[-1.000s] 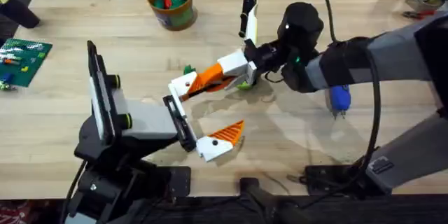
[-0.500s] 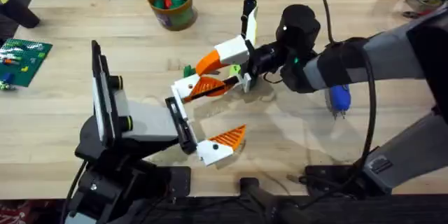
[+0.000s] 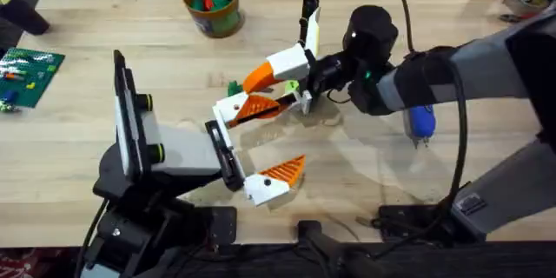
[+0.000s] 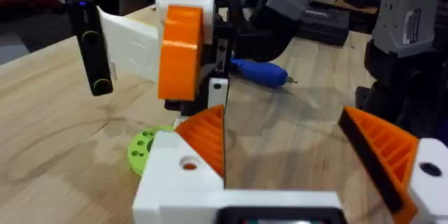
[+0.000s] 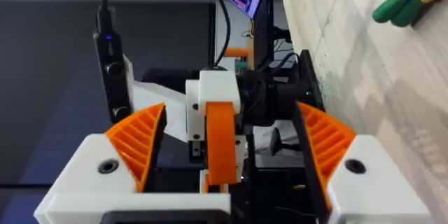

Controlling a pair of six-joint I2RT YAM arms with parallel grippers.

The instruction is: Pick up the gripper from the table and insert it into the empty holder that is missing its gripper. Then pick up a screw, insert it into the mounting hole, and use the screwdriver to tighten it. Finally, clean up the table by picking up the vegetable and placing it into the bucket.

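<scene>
Right arm holds steady, its gripper now opened.
Right gripper (image 3: 287,76) spread wide above the gripper (image 3: 258,107), now seated in left gripper (image 3: 252,146), itself spread open over the table (image 3: 365,165).

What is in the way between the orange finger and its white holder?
Nothing visible. The gripper already appears to sit on the empty holder, with the right end effector open just beside it.
</scene>
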